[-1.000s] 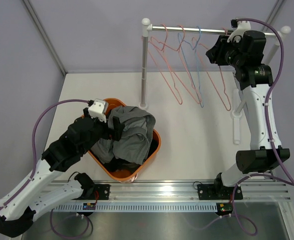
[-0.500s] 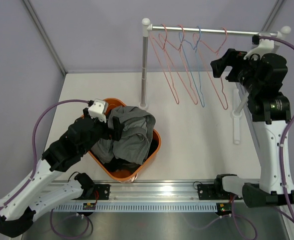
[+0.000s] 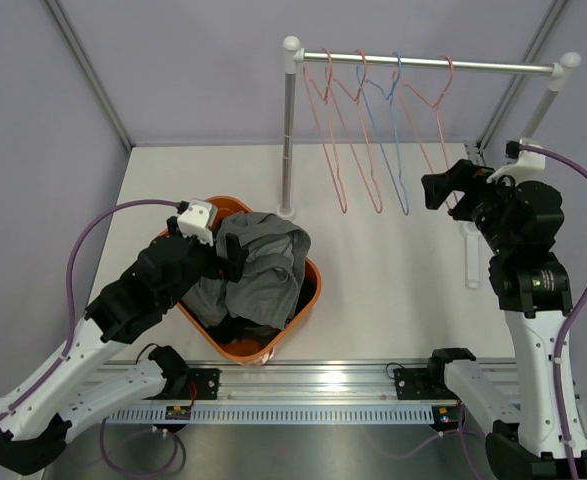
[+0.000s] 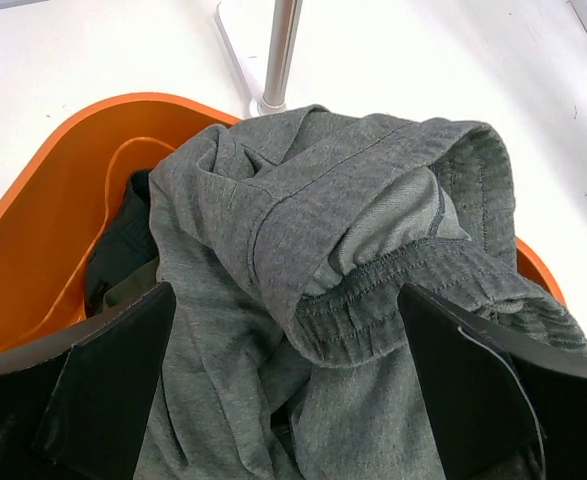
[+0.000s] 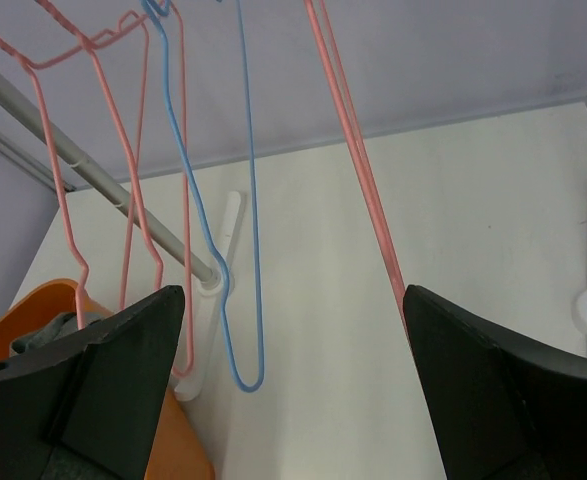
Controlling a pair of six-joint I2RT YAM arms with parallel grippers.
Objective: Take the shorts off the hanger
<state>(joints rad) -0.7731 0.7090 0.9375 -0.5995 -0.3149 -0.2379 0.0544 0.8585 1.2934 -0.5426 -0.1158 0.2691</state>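
Right arm drawn back since the earlier view: its tool [image 3: 435, 190], then at the rail [image 3: 493, 66] beside the outermost hanger, now sits nearer the arm bases, close to the right post [image 3: 535, 108]. Left arm unchanged.

Right tool [image 5: 293, 400]: released, jaws spread wide with nothing between them. In the wrist view a pink hanger [image 5: 358, 170] runs down to the upper edge of one finger [image 5: 493, 390]; contact cannot be judged. The blue hanger [image 5: 248, 250] hangs farther off, seen in the gap between the fingers.

Left tool [image 3: 225, 262]: released, jaws wide, poised over the near-left side of the orange basket [image 3: 313, 285]. In its wrist view [image 4: 293, 390] the two fingers [image 4: 103, 390] stand on either side of the heap of cloth.

Shorts: all lie in the basket [image 4: 53, 200]. A grey pair [image 3: 263, 270] lies uppermost, crumpled, its ribbed waistband [image 4: 393, 290] folded over toward the camera. Darker pairs [image 4: 123, 250] lie beneath it at the left side of the basket, and dark cloth [image 3: 241, 328] shows at the near rim.

Rack: four wire hangers, three pink [image 3: 323, 130] and one blue [image 3: 398, 140], hang from the rail between the left post [image 3: 289, 130] and the right post.

Table [image 3: 393, 290]: white; the basket rests on its near-left part, just in front of the foot of the left post.
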